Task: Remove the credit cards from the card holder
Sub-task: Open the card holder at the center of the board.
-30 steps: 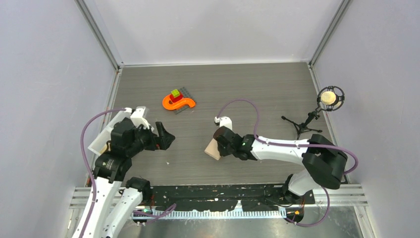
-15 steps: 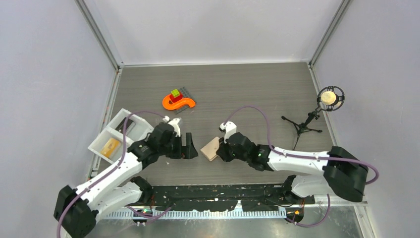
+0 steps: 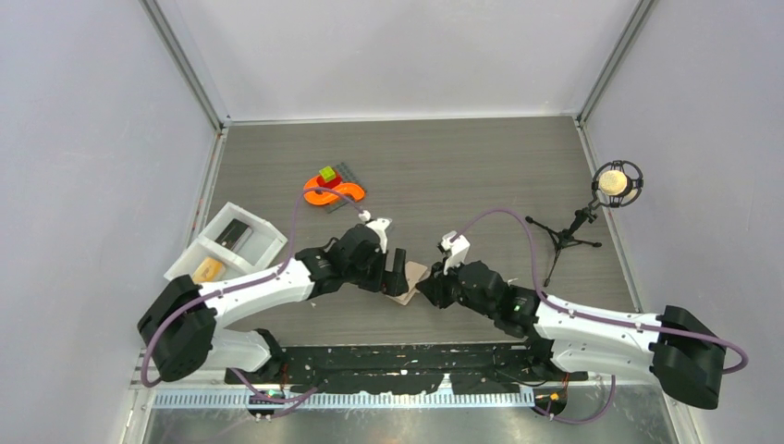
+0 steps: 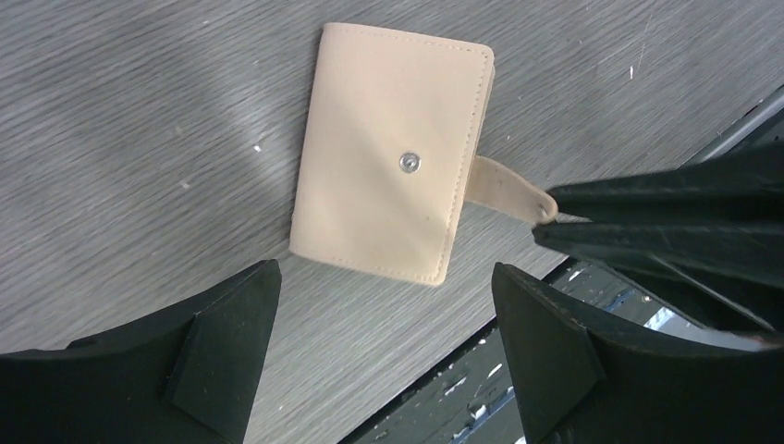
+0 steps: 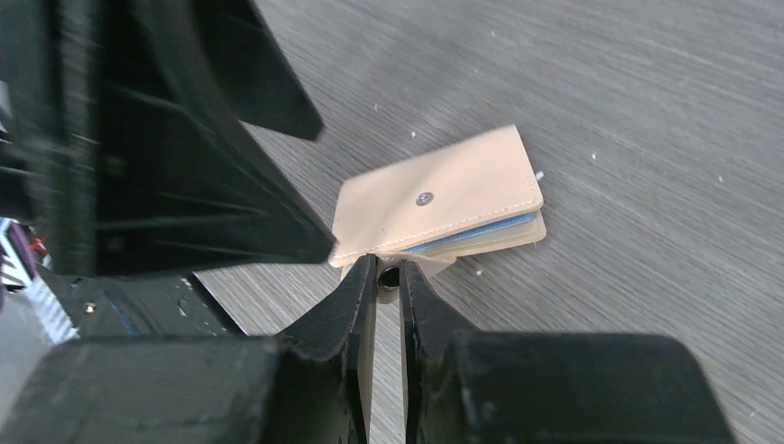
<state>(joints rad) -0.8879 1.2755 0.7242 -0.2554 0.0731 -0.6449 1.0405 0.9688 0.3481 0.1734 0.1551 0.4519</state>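
The beige card holder (image 3: 410,278) is held closed above the table near the front edge, snap stud up (image 4: 393,199) (image 5: 444,196). A pale blue inner edge (image 5: 485,231) shows at its open side. My right gripper (image 3: 429,289) (image 5: 387,276) is shut on the card holder's snap tab (image 4: 507,185). My left gripper (image 3: 394,272) (image 4: 384,277) is open and empty, hovering just above the card holder. A dark card (image 3: 233,231) and an orange-yellow card (image 3: 209,269) lie in the white tray (image 3: 262,242), one in each compartment.
An orange S-shaped toy (image 3: 344,191) with small blocks sits behind the left arm. A microphone on a small tripod (image 3: 592,215) stands at the right. The table's front edge and black rail (image 4: 555,379) are right beside the card holder.
My left gripper has swung right from the white tray to above the card holder. My right arm has risen a little, still holding the card holder, which has shifted slightly right.
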